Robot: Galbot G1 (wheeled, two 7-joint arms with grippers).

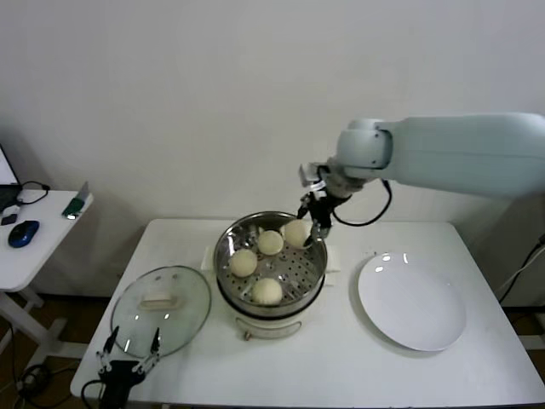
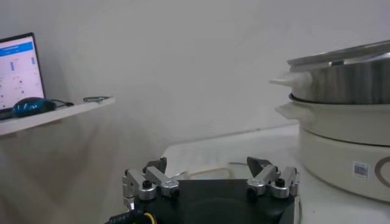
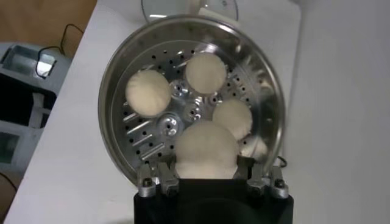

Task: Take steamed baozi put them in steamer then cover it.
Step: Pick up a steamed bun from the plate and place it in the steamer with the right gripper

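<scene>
The steamer (image 1: 223, 252) stands mid-table, a shiny steel pot with a perforated tray on a white base. Several steamed baozi lie on the tray: one at the front (image 1: 267, 290), one at the left (image 1: 243, 262) and one further back (image 1: 271, 242). My right gripper (image 1: 311, 230) reaches into the pot's far right side, shut on another baozi (image 1: 295, 232) that is held above the tray. In the right wrist view that baozi (image 3: 206, 149) fills the space between my right gripper (image 3: 208, 167) fingers, with the steamer rim (image 3: 109, 79) around it. My left gripper (image 1: 129, 349) waits open at the table's front left.
A glass lid (image 1: 162, 311) lies flat on the table left of the steamer, just beyond the left gripper. A bare white plate (image 1: 413, 302) sits to the right. A side table (image 1: 34, 247) with a mouse stands far left. The left wrist view shows the steamer's side (image 2: 347, 79).
</scene>
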